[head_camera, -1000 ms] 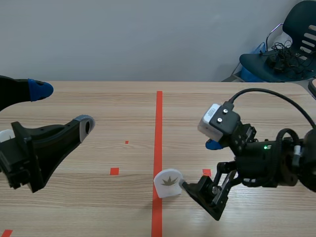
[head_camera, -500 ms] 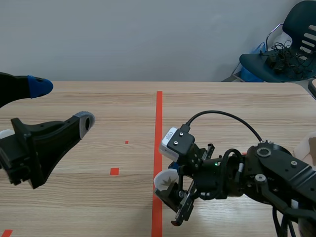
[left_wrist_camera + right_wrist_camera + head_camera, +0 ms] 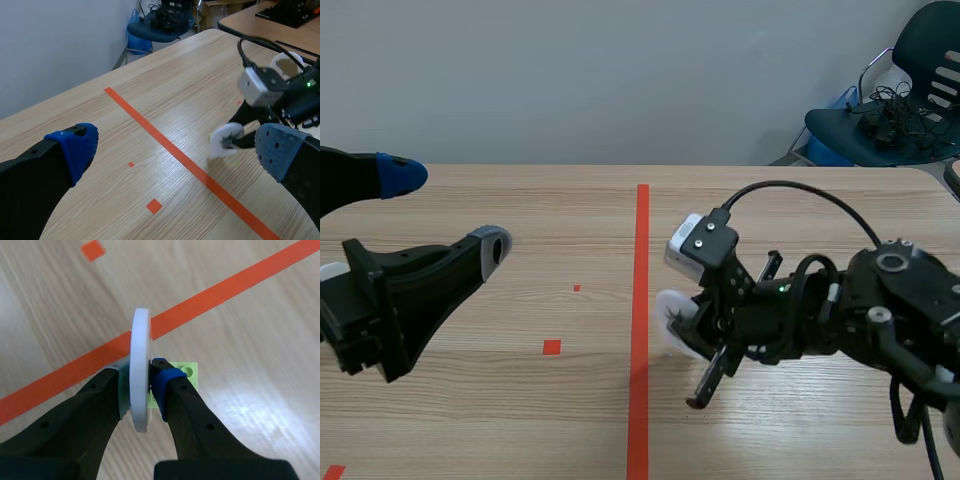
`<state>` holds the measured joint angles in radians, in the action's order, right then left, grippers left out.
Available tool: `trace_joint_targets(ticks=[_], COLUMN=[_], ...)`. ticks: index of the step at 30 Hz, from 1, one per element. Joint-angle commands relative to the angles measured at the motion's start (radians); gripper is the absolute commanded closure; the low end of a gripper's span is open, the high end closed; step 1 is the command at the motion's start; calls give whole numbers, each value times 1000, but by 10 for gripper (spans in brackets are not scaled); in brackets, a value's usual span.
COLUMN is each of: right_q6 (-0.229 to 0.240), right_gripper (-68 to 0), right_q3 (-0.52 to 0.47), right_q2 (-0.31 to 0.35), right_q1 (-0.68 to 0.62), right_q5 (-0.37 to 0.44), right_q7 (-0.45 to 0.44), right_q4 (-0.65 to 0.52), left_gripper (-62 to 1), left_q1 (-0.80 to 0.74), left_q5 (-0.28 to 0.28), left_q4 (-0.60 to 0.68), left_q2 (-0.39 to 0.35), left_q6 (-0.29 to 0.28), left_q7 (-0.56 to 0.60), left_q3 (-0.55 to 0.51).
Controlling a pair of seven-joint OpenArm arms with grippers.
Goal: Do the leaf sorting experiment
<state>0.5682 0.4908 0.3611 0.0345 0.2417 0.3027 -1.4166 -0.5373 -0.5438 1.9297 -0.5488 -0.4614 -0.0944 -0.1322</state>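
Note:
A white disc point(image 3: 141, 340) with a pale green base point(image 3: 188, 373) is pinched edge-on between the pads of my right gripper point(image 3: 140, 377), which is shut on it. In the scene view this disc point(image 3: 670, 320) is just right of the red tape line point(image 3: 641, 250), at the right gripper point(image 3: 688, 332). The leaf picture on its face shows faintly. My left gripper point(image 3: 445, 213) hovers high at the left, open and holding nothing. From the left wrist view the disc point(image 3: 223, 140) lies ahead, beyond the open left gripper point(image 3: 177, 147).
Small red tape squares point(image 3: 552, 347) mark the wooden table left of the line. A dark chair with cables point(image 3: 895, 110) stands off the table's back right corner. The right arm's cable point(image 3: 790, 190) arches above it.
My right gripper swung left to the standing disc, shut on it and drew it away from the front edge. The left arm stayed where it was.

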Motion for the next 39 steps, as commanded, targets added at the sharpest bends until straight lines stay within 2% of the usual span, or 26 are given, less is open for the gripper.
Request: trace_joint_targets(ticks=[1, 3, 9, 11, 14, 17, 21, 24, 29, 31, 34, 39], right_q6=[-3, -15, -138, -165, -191, -192, -212, -213, -214, -214, -251, -262], right_gripper=[-61, -61, -61, -61, -61, -61, -61, -61, -61, -61, -61, -61], right_q3=[-46, -106, -326, -401, -512, -608, -709, -752, -760, -761, -762, -793], right_q2=[16, 16, 16, 16, 15, 9, -22, -57, -103, -110, -112, -112], right_q1=[4, -13, -113, -149, -205, -259, -322, -335, -334, -334, -331, -306], right_q5=[50, 100, 139, 159, 183, 201, 201, 201, 201, 201, 198, 176], right_q7=[15, 58, 147, 168, 172, 187, 161, 152, 140, 113, 76, 31], right_q4=[-56, -101, -219, -239, -251, -251, -248, -235, -172, -139, -93, -21], left_gripper=[-623, -623, -623, -623, -623, -623, -623, -623, -623, -623, -623, -623], left_q1=[3, 3, 3, 3, 3, 3, 3, 8, 8, 8, 8, 8], left_q5=[-13, -13, -13, -13, -14, -14, -14, -14, -14, -14, -14, -14], left_q4=[2, 2, 2, 2, 2, 2, 2, 2, 2, 2, 2, 2], left_q2=[2, 2, 2, 2, 2, 2, 2, 2, 2, 2, 2, 2], left_q6=[2, 2, 2, 2, 2, 2, 2, 2, 2, 2, 2, 2], left_q7=[16, 15, 16, 16, 16, 16, 16, 15, 16, 16, 16, 16], left_q3=[1, 1, 1, 1, 1, 1, 1, 1, 1, 1, 1, 1])
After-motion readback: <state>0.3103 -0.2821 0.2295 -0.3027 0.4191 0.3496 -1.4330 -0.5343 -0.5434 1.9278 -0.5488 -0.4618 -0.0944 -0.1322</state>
